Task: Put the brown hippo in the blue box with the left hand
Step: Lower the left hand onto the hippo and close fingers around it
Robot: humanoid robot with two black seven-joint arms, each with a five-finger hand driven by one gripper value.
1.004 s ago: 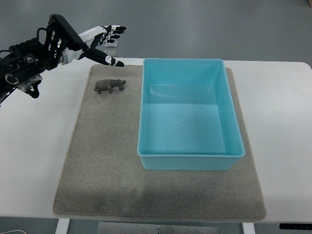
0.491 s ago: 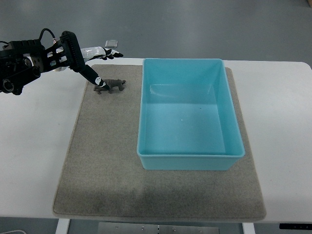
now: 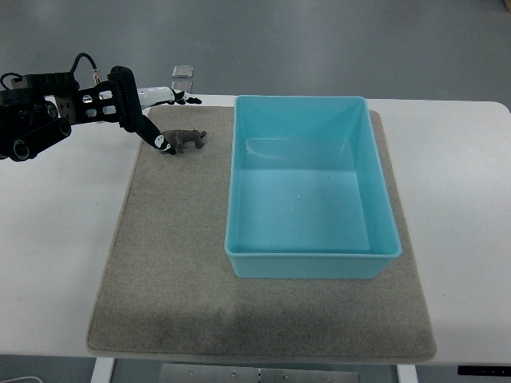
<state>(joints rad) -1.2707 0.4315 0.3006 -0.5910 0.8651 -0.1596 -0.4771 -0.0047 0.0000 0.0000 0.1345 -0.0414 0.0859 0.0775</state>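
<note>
While the left hand [image 3: 152,120] sits at the hippo [image 3: 185,140] on the mat [image 3: 160,263], thumb tip touching its rear and fingers apart behind, it's only reaching, so next it needs to pinch, lift and carry to the box [image 3: 311,263].

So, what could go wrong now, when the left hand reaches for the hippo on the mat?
The left hand meets the brown hippo with only one fingertip visible at its rear, so a push could tip or slide it instead of gripping it. The blue box has a tall wall right beside the hippo; a low carry could strike the rim, perhaps dropping the toy onto the grey mat.
</note>
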